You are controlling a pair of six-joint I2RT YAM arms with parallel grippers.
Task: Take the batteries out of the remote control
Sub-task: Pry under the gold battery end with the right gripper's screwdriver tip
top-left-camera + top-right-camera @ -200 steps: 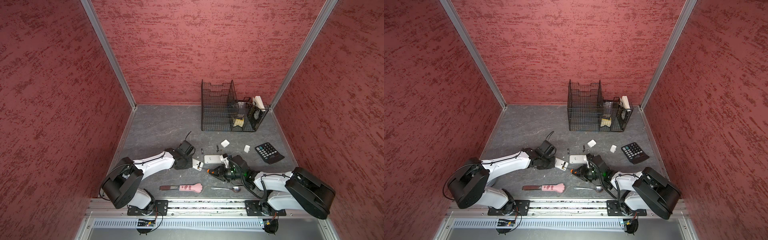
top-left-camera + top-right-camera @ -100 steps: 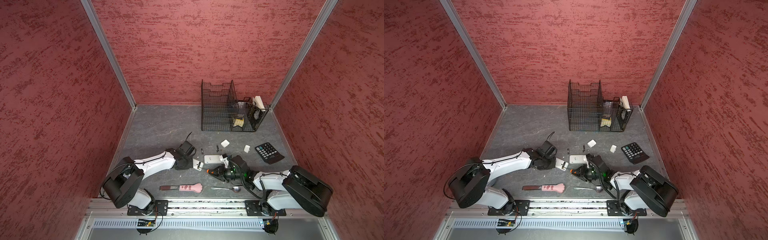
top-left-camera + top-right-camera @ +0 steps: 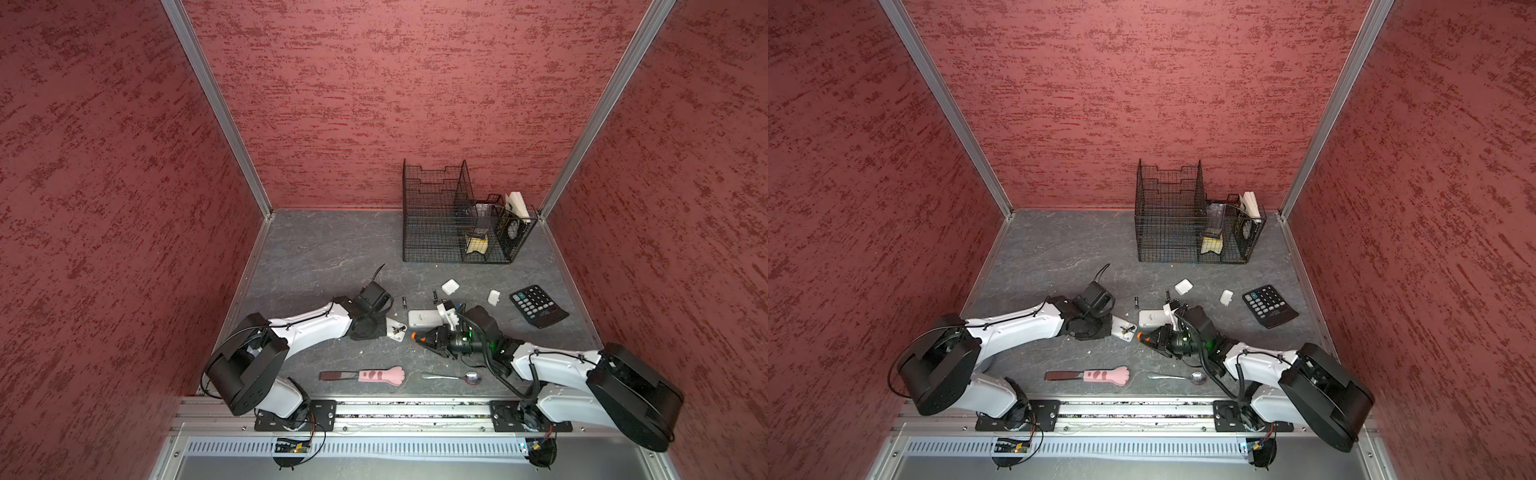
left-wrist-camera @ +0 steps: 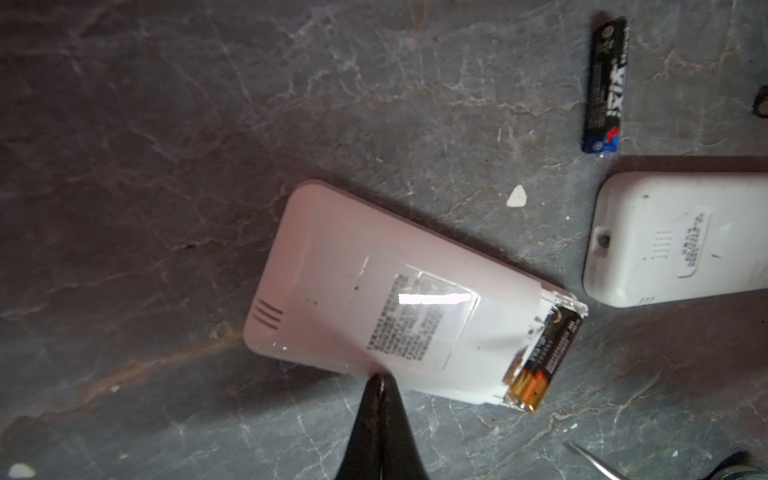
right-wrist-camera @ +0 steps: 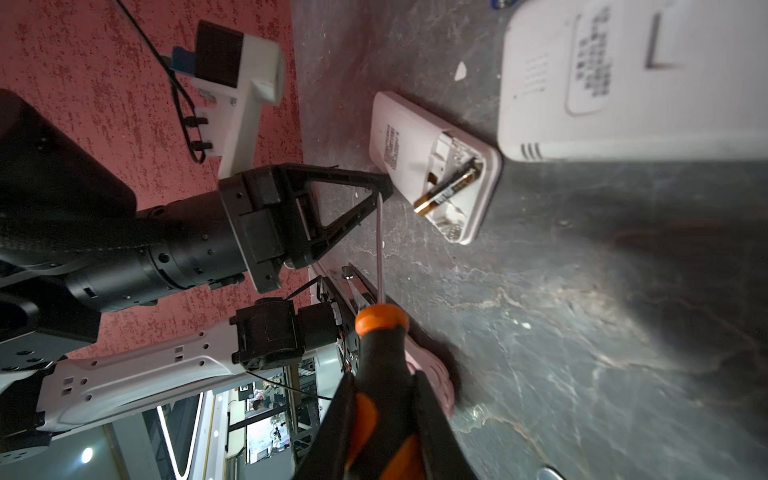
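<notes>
Broadly, the scene is taken up by a grey stone-patterned table [image 3: 324, 257], at whose far side a black wire basket [image 3: 432, 232] is stood. Near the front, the left gripper [image 4: 379, 380] is pressed together with nothing between its fingers, and its tips are set against a long edge of a small white remote [image 4: 374, 291] that is laid face down. The right gripper [image 5: 382, 415] is clamped around the handle of an orange-handled screwdriver [image 5: 380, 340], whose shaft is pointed toward the left gripper's tips and is seen short of the remote. A second white remote [image 4: 673, 241] is laid just beside the first. The first remote's compartment is uncovered, and one battery [image 4: 544, 361] is seen tilted in it, its gold end stuck out past the edge. A loose battery [image 4: 604, 83] is laid on the table, near the second remote.
</notes>
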